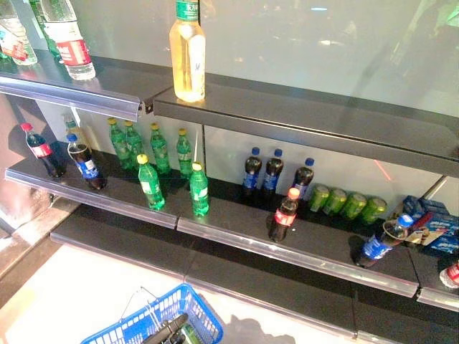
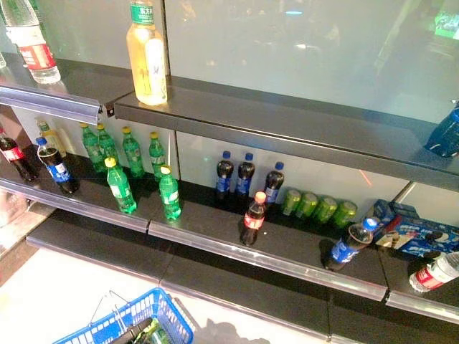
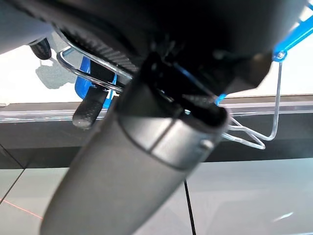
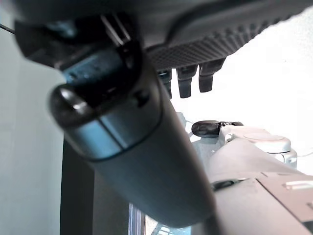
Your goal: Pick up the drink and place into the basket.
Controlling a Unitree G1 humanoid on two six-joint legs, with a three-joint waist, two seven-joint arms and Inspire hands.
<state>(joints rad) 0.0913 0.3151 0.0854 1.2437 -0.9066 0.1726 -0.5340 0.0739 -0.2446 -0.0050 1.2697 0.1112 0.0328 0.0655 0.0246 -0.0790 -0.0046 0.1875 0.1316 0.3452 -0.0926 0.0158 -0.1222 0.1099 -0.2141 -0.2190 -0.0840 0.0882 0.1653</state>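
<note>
Drinks stand on the dark shelves (image 1: 301,247): green bottles (image 1: 199,190), dark cola bottles (image 1: 285,215) with red or blue caps, green cans (image 1: 344,204) standing upright, and a tall yellow bottle (image 1: 188,54) on the upper shelf. The blue basket (image 1: 143,326) hangs low at the bottom left, off the floor. My left hand (image 1: 168,328) is shut on its thin wire handles (image 3: 93,73). A green drink (image 1: 191,334) lies inside the basket. My right hand (image 4: 188,81) shows in the right wrist view with its fingers relaxed and holding nothing.
Clear water bottles (image 1: 68,39) stand at the upper left. Blue snack packs (image 1: 437,226) lie at the right of the middle shelf, with a tilted blue-capped cola bottle (image 1: 380,244) beside them. The middle shelf has a clear front rail (image 1: 287,254). Pale floor lies below.
</note>
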